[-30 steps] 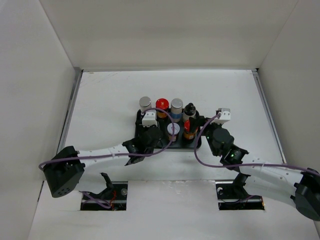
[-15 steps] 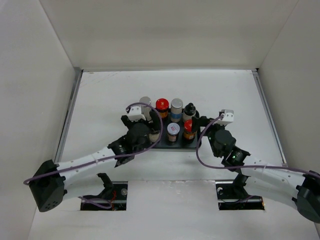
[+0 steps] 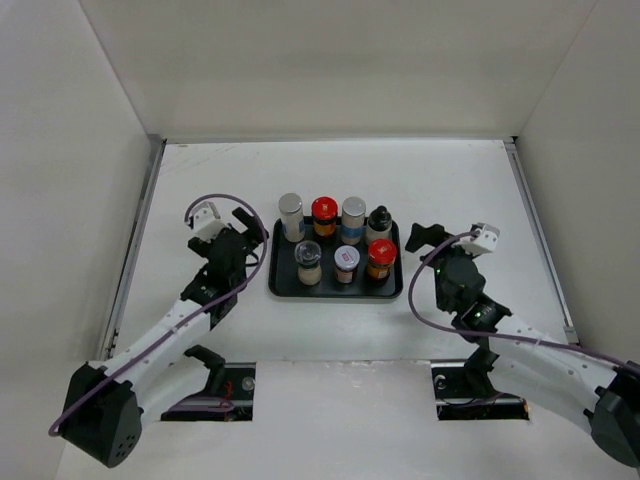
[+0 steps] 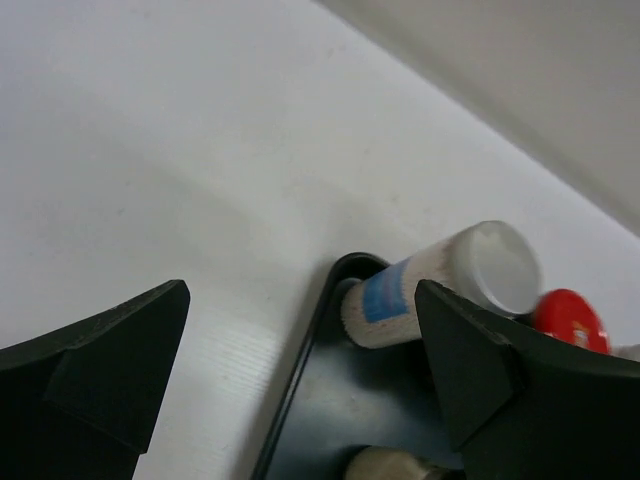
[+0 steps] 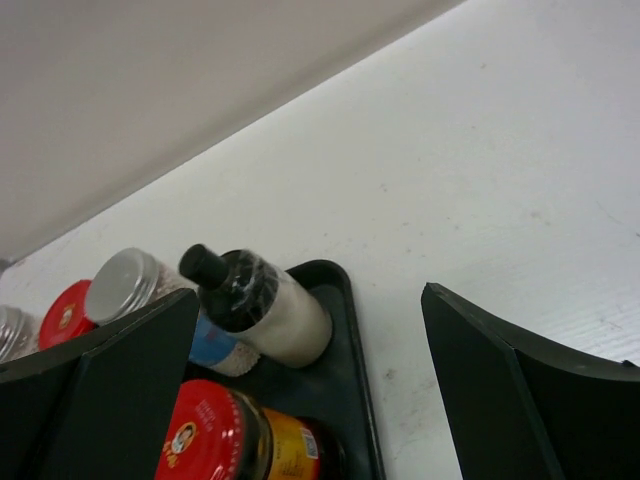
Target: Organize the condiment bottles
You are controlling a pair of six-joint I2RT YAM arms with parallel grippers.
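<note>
While both arms stand back from the black tray (image 3: 284, 291), I read the top view as a finished placement: all seven condiment bottles (image 3: 346, 258) stand upright on it, four in the far row and three in the near row, none left out on the bench (image 3: 200, 175). My left end effector (image 3: 250, 236) sits just left of the tray with its jaws spread wide and nothing between them, and my right end effector (image 3: 418, 250) sits just right of it, equally wide and empty. A second ago both were crowded over the near row, the left one half closed at the tray's left end; since then it has let go and swung out to the side, and the right arm has backed off too. From the left wrist, the left end effector (image 4: 300, 300) frames the tray's corner (image 4: 296, 380) and a pale bottle with a blue label (image 4: 440, 285), touching neither. From the right wrist, the right end effector (image 5: 310, 295) looks past open fingers at the black-capped bottle (image 5: 258, 302) and a red-capped jar (image 5: 215, 432) in the tray's corner. I judge the sorting essentially done.
</note>
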